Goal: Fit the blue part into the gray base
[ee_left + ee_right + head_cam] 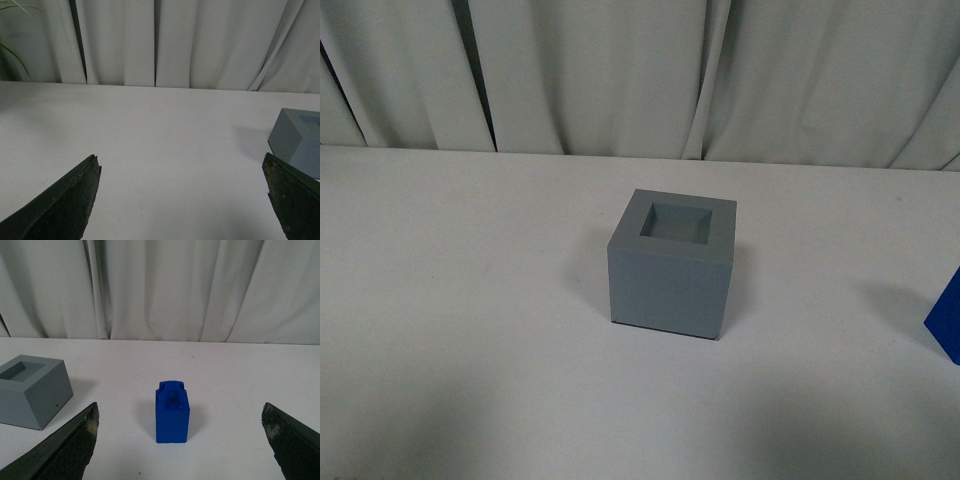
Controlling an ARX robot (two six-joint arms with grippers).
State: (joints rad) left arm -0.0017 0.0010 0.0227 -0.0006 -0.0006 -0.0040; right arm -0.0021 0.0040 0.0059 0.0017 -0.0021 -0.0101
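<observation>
The gray base (673,263) is a blue-gray cube with a square recess in its top, standing on the white table near the middle of the front view. It also shows in the left wrist view (297,140) and the right wrist view (31,390). The blue part (172,412) stands upright on the table with its loop handle on top; only its edge (946,322) shows at the right border of the front view. My right gripper (180,412) is open, with the blue part ahead between its fingers, not touching. My left gripper (182,165) is open and empty over bare table.
The white table (470,300) runs back to a white curtain (640,70). A few plant leaves (12,30) show at the far side in the left wrist view. Neither arm shows in the front view.
</observation>
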